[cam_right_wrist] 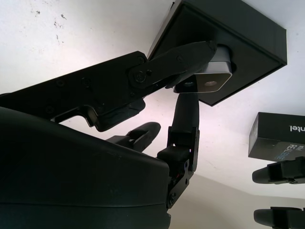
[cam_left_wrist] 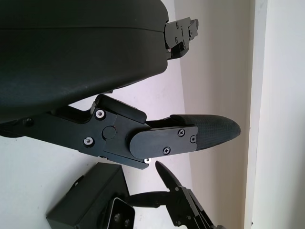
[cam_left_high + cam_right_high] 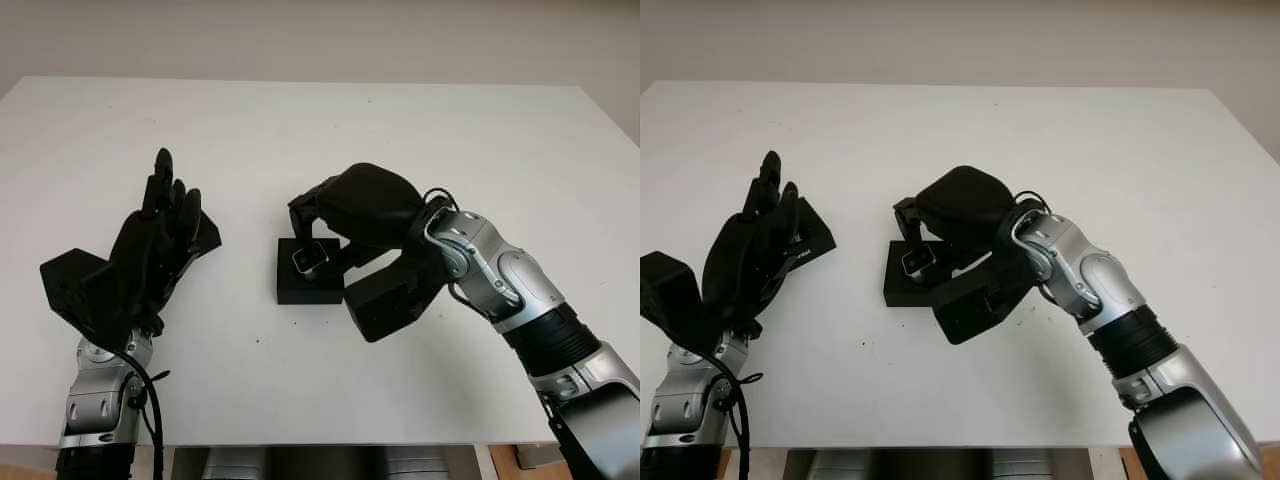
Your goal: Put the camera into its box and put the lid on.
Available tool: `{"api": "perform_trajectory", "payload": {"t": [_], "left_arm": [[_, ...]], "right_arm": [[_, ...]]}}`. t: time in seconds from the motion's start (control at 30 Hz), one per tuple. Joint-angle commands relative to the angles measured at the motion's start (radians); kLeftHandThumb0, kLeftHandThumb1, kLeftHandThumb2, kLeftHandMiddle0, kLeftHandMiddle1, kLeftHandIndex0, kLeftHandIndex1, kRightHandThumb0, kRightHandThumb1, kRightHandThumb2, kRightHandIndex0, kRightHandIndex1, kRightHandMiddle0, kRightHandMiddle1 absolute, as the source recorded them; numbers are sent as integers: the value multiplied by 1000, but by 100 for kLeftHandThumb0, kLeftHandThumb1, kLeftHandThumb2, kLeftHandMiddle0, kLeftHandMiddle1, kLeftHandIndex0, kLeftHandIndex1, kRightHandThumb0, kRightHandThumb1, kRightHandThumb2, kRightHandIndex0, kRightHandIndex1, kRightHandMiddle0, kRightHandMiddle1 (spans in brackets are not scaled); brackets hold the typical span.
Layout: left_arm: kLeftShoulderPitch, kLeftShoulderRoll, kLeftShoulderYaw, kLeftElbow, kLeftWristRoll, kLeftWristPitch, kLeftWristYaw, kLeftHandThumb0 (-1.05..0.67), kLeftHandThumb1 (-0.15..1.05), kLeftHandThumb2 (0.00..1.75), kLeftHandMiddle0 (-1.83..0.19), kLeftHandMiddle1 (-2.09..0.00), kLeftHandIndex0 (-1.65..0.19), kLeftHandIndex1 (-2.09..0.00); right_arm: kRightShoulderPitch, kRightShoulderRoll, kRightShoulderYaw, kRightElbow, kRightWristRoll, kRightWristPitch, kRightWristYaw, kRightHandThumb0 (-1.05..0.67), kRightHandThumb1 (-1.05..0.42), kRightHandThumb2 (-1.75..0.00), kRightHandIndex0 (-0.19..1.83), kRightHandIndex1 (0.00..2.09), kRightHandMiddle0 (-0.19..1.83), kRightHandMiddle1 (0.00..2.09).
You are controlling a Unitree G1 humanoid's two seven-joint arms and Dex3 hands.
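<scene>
The right hand's fingers (image 1: 190, 59) are clamped on the small silver camera (image 1: 213, 75), held at the mouth of the open black box (image 3: 308, 275) and partly inside it. If it sits crooked when they let go (its seating is hidden), it may catch on the rim and tip. Left of the box, the left hand (image 3: 150, 245) hovers open beside the lid (image 1: 277, 140); a careless reach could shove it.
</scene>
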Motion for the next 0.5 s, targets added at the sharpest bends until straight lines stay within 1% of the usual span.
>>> {"api": "perform_trajectory", "payload": {"t": [0.0, 0.13, 0.17, 0.2, 0.23, 0.3, 0.47], "left_arm": [[5, 3, 1, -18, 2, -8, 2, -77, 105, 51, 19, 0, 19, 0], [2, 2, 1, -19, -1, -3, 4, -77, 105, 52, 19, 0, 19, 0], [1, 2, 1, -18, -2, -3, 3, -77, 105, 51, 19, 0, 19, 0], [0, 3, 1, -16, -2, -3, 2, -77, 105, 51, 19, 0, 19, 0], [-1, 4, 1, -15, -2, -4, 0, -77, 105, 51, 19, 0, 19, 0], [-4, 5, 1, -11, 0, -8, -1, -77, 105, 51, 19, 0, 19, 0], [-6, 5, 2, -6, -1, -12, 0, -77, 105, 51, 19, 0, 19, 0]], "right_arm": [[1, -11, 2, -12, -4, -2, -1, -51, -99, -5, 59, 22, 46, 157], [1, -12, 3, -18, -11, 2, 5, -52, -98, -5, 59, 28, 46, 156], [0, -12, 3, -17, -12, 1, 5, -52, -98, -5, 56, 35, 46, 156], [1, -11, 3, -16, -12, 0, 4, -52, -98, -5, 47, 53, 47, 157], [1, -11, 2, -14, -12, -1, 0, -52, -98, -5, 41, 65, 47, 158], [1, -11, 3, -14, -14, 0, 3, -52, -98, -5, 35, 76, 47, 160], [11, 1, -7, -3, 19, 2, 4, -50, -97, -5, 32, 81, 46, 161]]}}
